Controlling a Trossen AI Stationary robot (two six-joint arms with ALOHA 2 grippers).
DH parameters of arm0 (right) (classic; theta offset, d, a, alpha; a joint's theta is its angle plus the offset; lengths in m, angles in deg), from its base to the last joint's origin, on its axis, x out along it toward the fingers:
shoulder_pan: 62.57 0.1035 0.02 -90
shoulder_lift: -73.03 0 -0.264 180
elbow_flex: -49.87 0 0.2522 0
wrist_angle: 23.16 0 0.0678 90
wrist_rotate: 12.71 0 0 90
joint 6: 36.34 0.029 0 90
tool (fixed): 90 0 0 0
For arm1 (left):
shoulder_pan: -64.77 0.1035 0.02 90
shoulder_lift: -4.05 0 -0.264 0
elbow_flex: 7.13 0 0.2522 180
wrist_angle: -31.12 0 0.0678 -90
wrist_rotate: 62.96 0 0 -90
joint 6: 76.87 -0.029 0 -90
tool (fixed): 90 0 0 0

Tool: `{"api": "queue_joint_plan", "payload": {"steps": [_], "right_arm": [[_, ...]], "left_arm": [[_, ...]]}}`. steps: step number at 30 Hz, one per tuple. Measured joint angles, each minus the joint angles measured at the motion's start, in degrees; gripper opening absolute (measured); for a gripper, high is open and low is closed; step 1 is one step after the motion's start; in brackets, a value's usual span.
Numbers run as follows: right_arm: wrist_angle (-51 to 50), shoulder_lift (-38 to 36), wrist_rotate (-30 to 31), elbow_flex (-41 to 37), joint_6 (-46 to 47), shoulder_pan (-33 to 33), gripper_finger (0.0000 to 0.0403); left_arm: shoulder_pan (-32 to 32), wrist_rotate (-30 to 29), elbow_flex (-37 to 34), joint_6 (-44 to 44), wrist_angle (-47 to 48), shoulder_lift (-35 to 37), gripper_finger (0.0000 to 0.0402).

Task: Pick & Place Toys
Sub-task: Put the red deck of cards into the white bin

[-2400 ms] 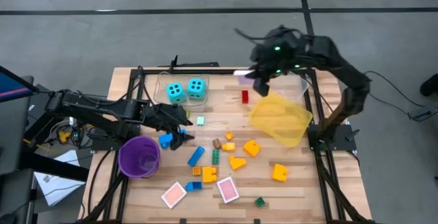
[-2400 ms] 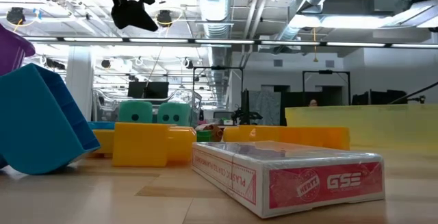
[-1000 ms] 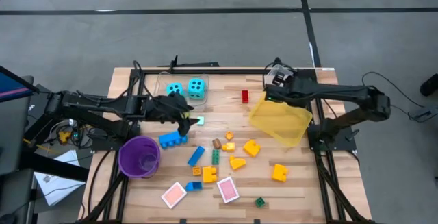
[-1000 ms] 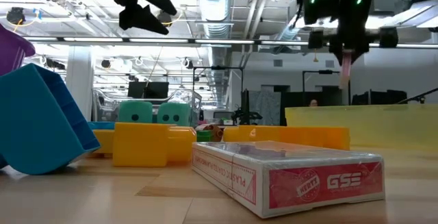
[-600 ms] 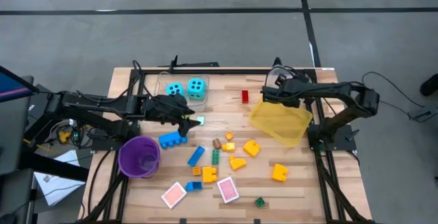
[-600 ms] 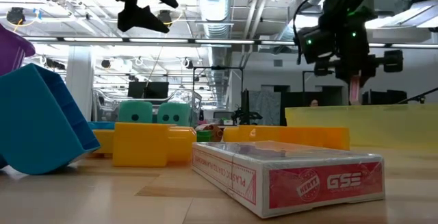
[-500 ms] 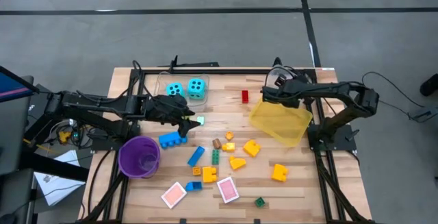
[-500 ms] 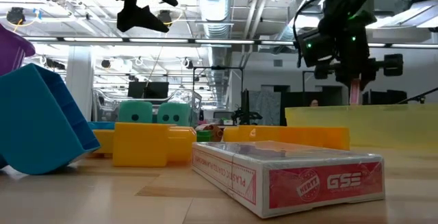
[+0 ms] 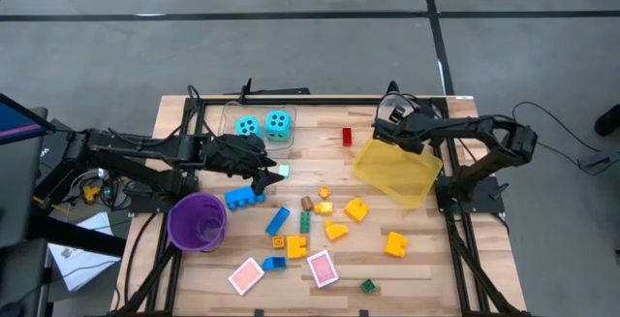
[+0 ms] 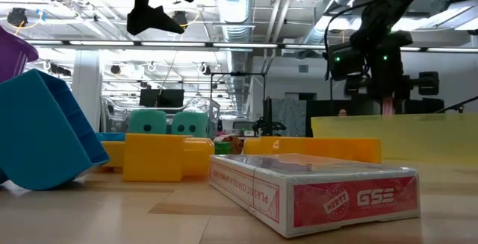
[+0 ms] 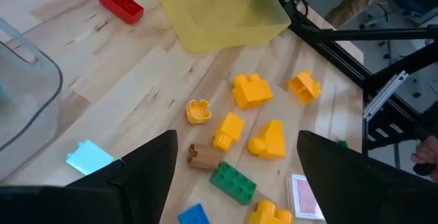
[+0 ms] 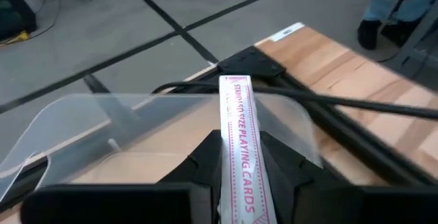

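My right gripper [image 9: 387,129] is shut on a pink pack of playing cards [image 12: 237,125] above the far edge of the yellow bin [image 9: 397,168]. In the low view the pack's pink end [image 10: 390,107] shows just over the bin's wall. My left gripper [image 9: 270,171] hovers open over the table's left middle, with nothing between its fingers. Bricks lie flat on the table: a blue one [image 9: 242,197], a red one [image 9: 347,136] and yellow ones [image 11: 252,89]. Two cyan dice [image 9: 263,126] sit in a clear tray. Two pink cards [image 9: 322,269] lie near the front edge. My right gripper pinches the card pack's two broad faces [image 12: 233,157] between its two fingers. The pack stands on edge, its narrow printed side toward the wrist camera, and juts out past the fingertips. The fingers slant downward. The pack is lifted clear of the bin and the table.
A purple cup [image 9: 198,222] stands at the near left. A clear plastic container [image 12: 171,114] sits at the far right corner, just ahead of my right gripper. A boxed card pack [image 10: 314,192] lies close to the low camera. Black frame rails run along the table's sides.
My right gripper has sunk toward the yellow bin, carrying the card pack, which stays pinched on edge. My left gripper has rolled a little in place and stays open.
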State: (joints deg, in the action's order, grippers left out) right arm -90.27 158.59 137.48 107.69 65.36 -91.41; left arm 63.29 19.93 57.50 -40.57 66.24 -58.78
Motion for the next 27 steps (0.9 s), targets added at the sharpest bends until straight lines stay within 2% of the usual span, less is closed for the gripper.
{"api": "queue_joint_plan", "payload": {"steps": [3, 12, 23, 27], "right_arm": [[4.2, 0.0, -0.4, -1.5, -3.1, 0.0, 0.0061], [7.7, 0.0, -1.6, -5.2, -2.8, -1.5, 0.0061], [14.6, 0.0, -1.6, -5.9, -9.2, -2.0, 0.0061], [15.3, 0.0, -1.7, -5.9, -10.2, -2.0, 0.0072]], "left_arm": [[0.0, 0.0, 0.0, 0.0, 0.0, 0.0, 0.0296], [0.0, 0.0, 0.0, 0.7, 0.0, 0.0, 0.0296], [0.0, 1.1, 0.0, 2.2, 0.0, 0.0, 0.0296], [0.0, 1.5, 0.0, 2.8, 0.0, 0.0, 0.0296]]}}
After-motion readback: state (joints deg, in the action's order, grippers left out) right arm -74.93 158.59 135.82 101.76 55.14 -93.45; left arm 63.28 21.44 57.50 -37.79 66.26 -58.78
